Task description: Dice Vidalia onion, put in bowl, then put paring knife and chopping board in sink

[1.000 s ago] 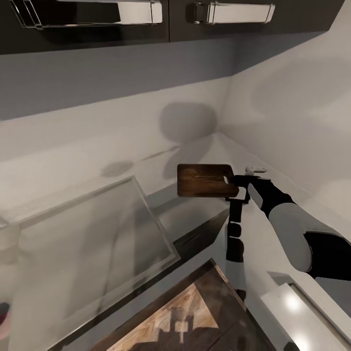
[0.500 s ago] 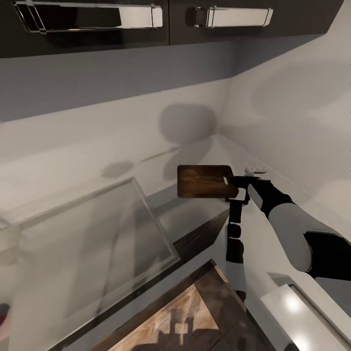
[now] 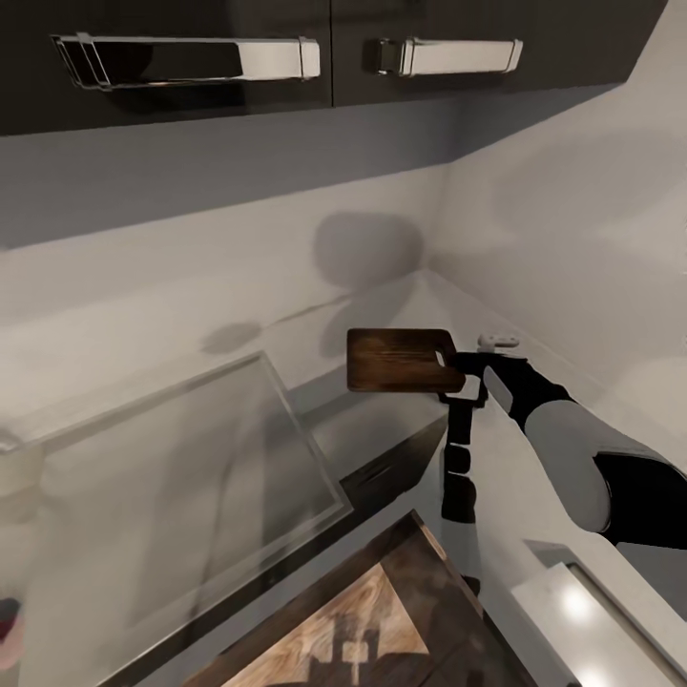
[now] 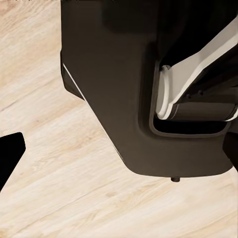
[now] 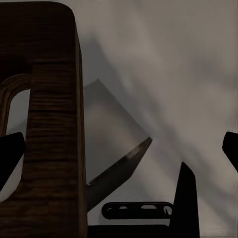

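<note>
The dark brown chopping board [image 3: 399, 359] hangs level in the air above the grey countertop [image 3: 382, 301], near the corner of the walls. My right gripper [image 3: 458, 370] grips it at the short end with the handle slot. In the right wrist view the chopping board [image 5: 54, 124] stands close alongside my right gripper [image 5: 119, 153]. The steel sink [image 3: 286, 420] lies below and to the left of the board, and its rim [image 5: 124, 163] shows past the board. My left gripper [image 4: 119, 153] is open, hanging over the wood floor. The onion, knife and bowl are out of view.
Black upper cabinets with chrome handles [image 3: 191, 57] hang overhead. A small white piece [image 3: 498, 340] shows just beyond my right wrist; I cannot tell what it is. A reddish spot [image 3: 8, 620] sits at the picture's left edge. My dark base [image 4: 129, 84] is under the left gripper.
The whole head picture has slid down a little, so the camera moved. The board stays lifted at my right gripper, in about the same place over the counter.
</note>
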Available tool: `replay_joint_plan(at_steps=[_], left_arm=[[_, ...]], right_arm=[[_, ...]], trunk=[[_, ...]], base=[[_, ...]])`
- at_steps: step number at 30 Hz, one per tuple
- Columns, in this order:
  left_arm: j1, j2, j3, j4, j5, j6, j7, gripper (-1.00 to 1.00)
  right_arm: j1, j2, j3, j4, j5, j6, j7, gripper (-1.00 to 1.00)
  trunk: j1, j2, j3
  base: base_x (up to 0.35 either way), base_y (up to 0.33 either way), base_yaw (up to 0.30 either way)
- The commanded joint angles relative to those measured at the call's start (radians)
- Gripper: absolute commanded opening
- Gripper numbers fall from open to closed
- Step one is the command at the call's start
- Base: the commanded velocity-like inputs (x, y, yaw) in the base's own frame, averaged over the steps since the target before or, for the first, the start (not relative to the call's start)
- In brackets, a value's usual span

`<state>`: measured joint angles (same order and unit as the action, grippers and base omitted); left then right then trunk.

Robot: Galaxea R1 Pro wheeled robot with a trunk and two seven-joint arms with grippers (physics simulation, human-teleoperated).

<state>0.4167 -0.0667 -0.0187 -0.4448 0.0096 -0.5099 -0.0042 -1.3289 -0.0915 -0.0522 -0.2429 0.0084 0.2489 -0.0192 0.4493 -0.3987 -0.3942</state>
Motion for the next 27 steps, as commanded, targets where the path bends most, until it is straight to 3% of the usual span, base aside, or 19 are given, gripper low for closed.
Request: replay_joint_plan(at_steps=[1, 27], left_arm=[[0.001, 0.000, -0.001, -0.002, 0.001, -0.001, 0.000, 1.00], [0.001, 0.001, -0.001, -0.002, 0.001, -0.001, 0.000, 1.00]], right_arm=[[0.000, 0.000, -0.002, 0.001, 0.001, 0.006, -0.002, 1.00], [0.000, 0.002, -0.001, 0.001, 0.001, -0.022, -0.004, 1.00]], trunk=[[0.001, -0.001, -0.001], [0.001, -0.001, -0.001]], base=[[0.000, 0.000, 0.000], [0.000, 0.000, 0.028]])
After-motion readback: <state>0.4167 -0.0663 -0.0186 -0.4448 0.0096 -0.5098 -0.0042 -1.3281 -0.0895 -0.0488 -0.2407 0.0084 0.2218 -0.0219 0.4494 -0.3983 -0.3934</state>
